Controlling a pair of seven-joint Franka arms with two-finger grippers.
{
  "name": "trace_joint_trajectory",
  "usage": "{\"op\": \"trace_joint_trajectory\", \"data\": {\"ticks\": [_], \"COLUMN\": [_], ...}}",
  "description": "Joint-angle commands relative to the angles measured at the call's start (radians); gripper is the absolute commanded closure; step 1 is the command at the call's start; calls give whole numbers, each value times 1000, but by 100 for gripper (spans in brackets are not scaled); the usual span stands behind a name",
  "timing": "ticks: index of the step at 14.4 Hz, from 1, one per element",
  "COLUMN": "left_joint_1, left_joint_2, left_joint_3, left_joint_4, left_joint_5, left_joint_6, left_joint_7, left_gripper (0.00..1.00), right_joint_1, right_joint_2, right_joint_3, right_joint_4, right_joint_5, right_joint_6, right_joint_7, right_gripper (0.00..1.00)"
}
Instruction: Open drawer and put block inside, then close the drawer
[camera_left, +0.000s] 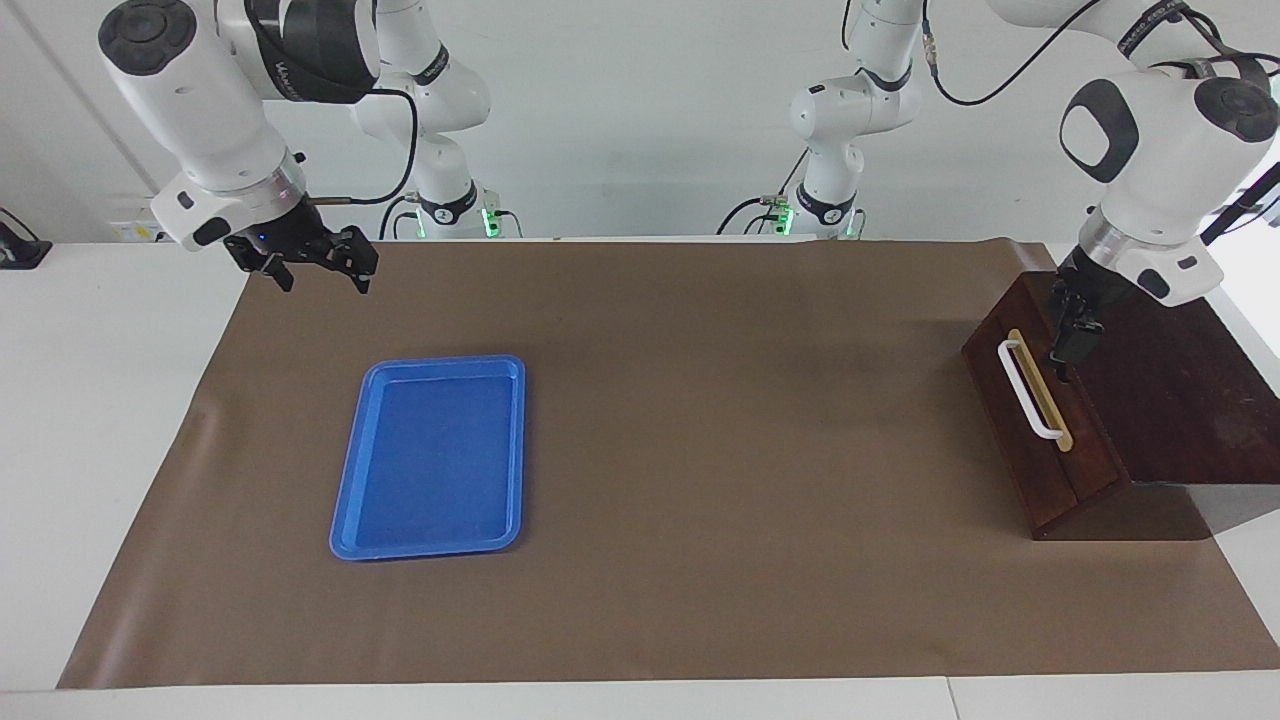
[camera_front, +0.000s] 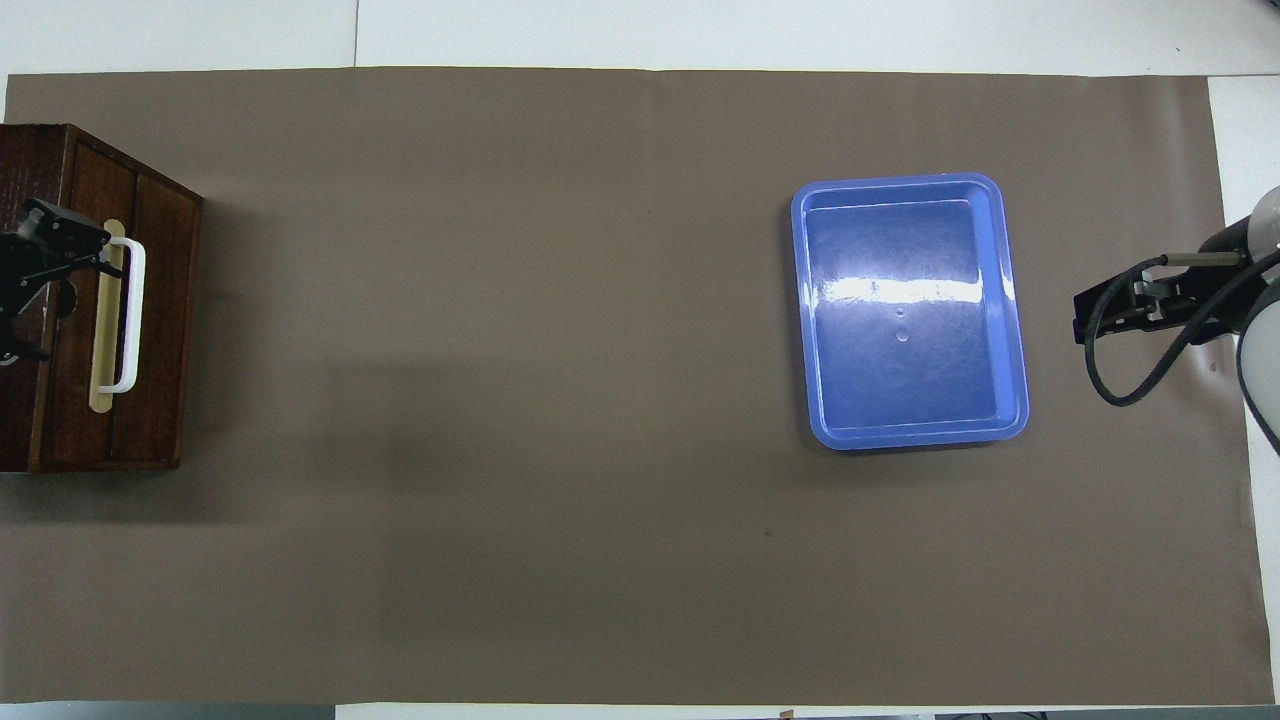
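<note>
2 grippers show, at the 2 ends of the brown mat (camera_left: 700, 450). Our left gripper (camera_left: 1068, 345) hangs low over the dark wooden box (camera_left: 1180, 400), its tips right by the drawer (camera_left: 1040, 440) front, just beside the white bar handle (camera_left: 1028, 388) — whether they touch it we cannot tell, but the jaws stand wide open. That drawer sits shut, flush in the box. Our right gripper (camera_left: 318, 272) waits in the air over the mat's edge, jaws spread wide and holding nothing; below and past its tips lies a blue tray (camera_left: 432, 455) — bare inside. No yellow block shows in either view.
</note>
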Motion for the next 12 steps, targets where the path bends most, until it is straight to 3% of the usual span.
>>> {"op": "trace_joint_trajectory", "data": {"ticks": [1,4,6,12], "left_joint_1": [-28,-58,-62,-66], "left_joint_2": [-47,-64,-62,-35], "left_joint_3": [3,6,7,6], "left_joint_4": [-7,-2,3,76], "left_joint_5": [-18,-98,-102,-87], "left_joint_6": [-82,-109,-115,-196], "left_joint_7": [262,396,547,733], "left_gripper": [0,0,0,0], "right_joint_1": [-16,-18,-23,-23], "right_joint_2": [-25,-25,-25,-24], "right_joint_3": [11,11,11,11], "right_joint_4": [-31,-31,-29,-31], "right_joint_5": [-16,-16,-16,-16], "right_joint_6": [22,22,22,22], "right_joint_7": [-29,-28,-28,-23], "right_gripper": [0,0,0,0]}}
